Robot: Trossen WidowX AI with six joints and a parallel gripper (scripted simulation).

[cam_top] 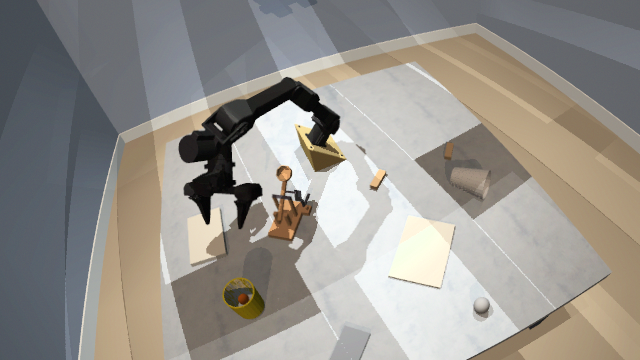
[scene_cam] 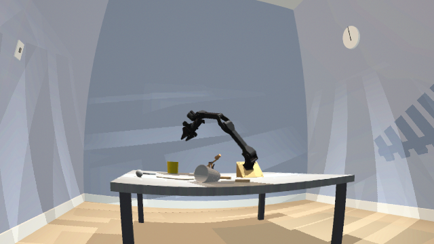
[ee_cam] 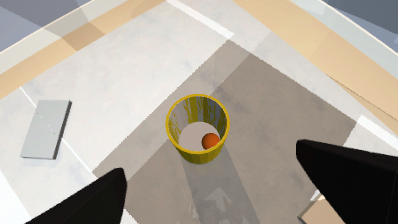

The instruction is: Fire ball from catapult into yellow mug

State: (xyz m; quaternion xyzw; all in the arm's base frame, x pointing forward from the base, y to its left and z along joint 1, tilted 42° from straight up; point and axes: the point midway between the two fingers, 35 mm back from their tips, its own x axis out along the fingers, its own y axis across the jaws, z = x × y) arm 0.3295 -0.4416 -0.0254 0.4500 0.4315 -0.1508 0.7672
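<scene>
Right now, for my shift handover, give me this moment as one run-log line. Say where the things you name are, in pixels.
ball (cam_top: 243,298) (ee_cam: 210,141): in yellow mug (cam_top: 251,306) (scene_cam: 173,167) (ee_cam: 200,157) | mug: upright | fingers (cam_top: 205,210): open, nothing held | task: ball in mug

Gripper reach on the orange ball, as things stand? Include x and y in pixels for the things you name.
Probably yes: the gripper (cam_top: 224,226) (scene_cam: 184,139) (ee_cam: 212,162) is open and nothing covers the yellow mug's mouth. The orange ball (cam_top: 243,298) (ee_cam: 210,141) sits against the inner wall, so finger room looks tight.

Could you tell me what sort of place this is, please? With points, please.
Probably a robot test room: a black arm (cam_top: 270,96) (scene_cam: 234,133) mounted on a table (scene_cam: 230,190), a small wooden catapult (cam_top: 284,227) (scene_cam: 212,163), and plain walls with a clock (scene_cam: 351,37).
</scene>
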